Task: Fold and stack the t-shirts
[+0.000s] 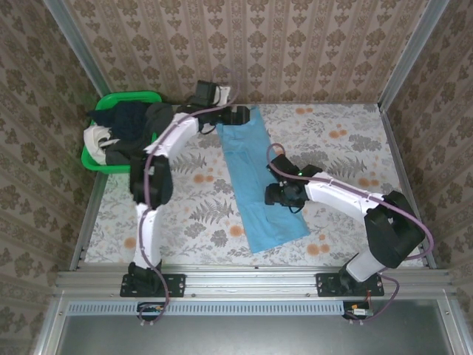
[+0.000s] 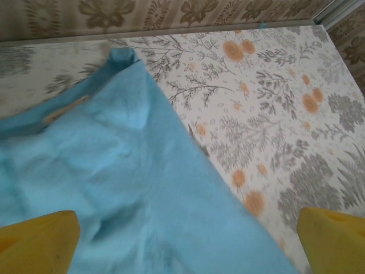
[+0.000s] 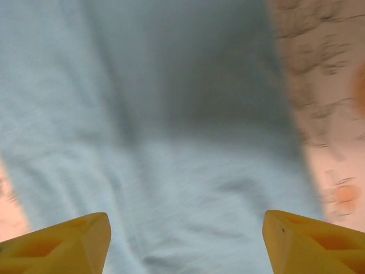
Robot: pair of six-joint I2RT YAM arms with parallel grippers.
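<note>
Yellow fingertips [image 3: 63, 245] of the right gripper [image 3: 185, 245]: standing wide apart, grasping nothing, hovering over the light blue shirt [image 1: 255, 185] at mid-length, toward its 3 o'clock edge.

Left gripper [image 2: 188, 242]: fingers likewise spread and released, hanging above the shirt's 12 o'clock end, where a corner [image 2: 122, 56] is curling up.

Shirt: lying at table centre as a long narrow strip, running from 12 toward 5 o'clock on the flowered table top [image 1: 185, 214].

Remaining shirts [image 1: 129, 122]: dark and white, sitting heaped in the green basket [image 1: 92, 164] at 10 o'clock.

Step in hand, by judgement: folding the strip crosswise.

Advice: pinching the far end squarely, carrying it toward 6 o'clock while the right gripper is pinning the fold line, keeping edges aligned, and smoothing wrinkles before stacking.
</note>
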